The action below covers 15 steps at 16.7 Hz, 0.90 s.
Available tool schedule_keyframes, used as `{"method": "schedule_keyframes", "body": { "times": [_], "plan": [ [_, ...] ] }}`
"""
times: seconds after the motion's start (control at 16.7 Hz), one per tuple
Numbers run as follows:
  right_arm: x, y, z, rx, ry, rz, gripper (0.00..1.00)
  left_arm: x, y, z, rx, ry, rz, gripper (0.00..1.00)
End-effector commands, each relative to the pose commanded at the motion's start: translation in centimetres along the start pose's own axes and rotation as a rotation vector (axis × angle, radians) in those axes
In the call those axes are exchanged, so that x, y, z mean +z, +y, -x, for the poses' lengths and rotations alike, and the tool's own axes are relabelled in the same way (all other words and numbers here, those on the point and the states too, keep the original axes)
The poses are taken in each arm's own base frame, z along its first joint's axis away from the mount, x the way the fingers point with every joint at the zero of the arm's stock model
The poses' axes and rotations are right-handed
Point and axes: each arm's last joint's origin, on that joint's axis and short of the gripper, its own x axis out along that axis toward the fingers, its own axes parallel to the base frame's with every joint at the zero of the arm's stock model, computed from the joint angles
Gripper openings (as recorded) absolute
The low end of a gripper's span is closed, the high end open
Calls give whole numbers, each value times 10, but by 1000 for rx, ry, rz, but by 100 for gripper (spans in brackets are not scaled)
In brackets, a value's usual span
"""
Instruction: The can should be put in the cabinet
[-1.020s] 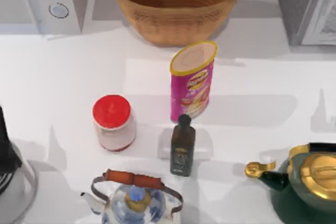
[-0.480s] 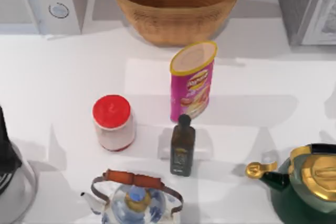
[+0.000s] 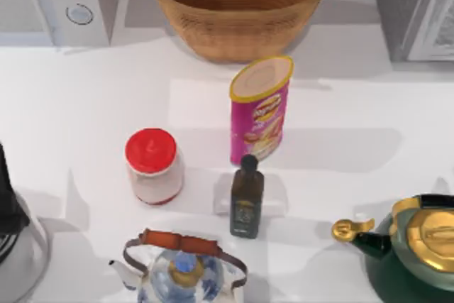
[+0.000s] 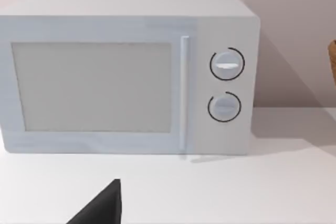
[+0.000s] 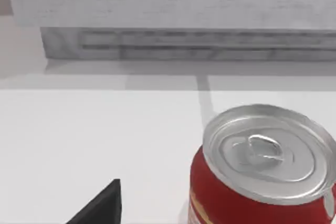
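white table (image 3: 369,111): pink can (image 3: 259,110) upright; right wrist sees red soda can (image 5: 257,174); gripper state untellable.

- A white boxy microwave oven (image 4: 128,74) stands upright on the white surface (image 4: 236,192), against a pale wall.
- Its pale framed door window (image 4: 92,86) sits beside a vertical handle (image 4: 184,93).
- Two round knobs, upper (image 4: 227,64) and lower (image 4: 224,106), are stacked beside the handle.
- A dark wedge-shaped tip (image 4: 100,207) pokes in at the frame's edge.
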Motion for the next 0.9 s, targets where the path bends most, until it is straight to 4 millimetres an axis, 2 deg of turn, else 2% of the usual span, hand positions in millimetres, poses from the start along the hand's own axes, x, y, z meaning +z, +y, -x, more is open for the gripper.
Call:
{"method": "schedule_keyframes", "body": {
  "times": [0.24, 0.6, 0.72, 0.9],
  "plan": [
    [-18, 1, 5, 19, 66, -15, 100, 0, 0, 0, 0, 0, 0, 100],
    [-18, 1, 3, 21, 65, -15, 100, 0, 0, 0, 0, 0, 0, 100],
    [-19, 1, -7, 20, 71, -17, 100, 0, 0, 0, 0, 0, 0, 100],
    [-19, 0, -36, 19, 59, -13, 100, 0, 0, 0, 0, 0, 0, 100]
  ]
}}
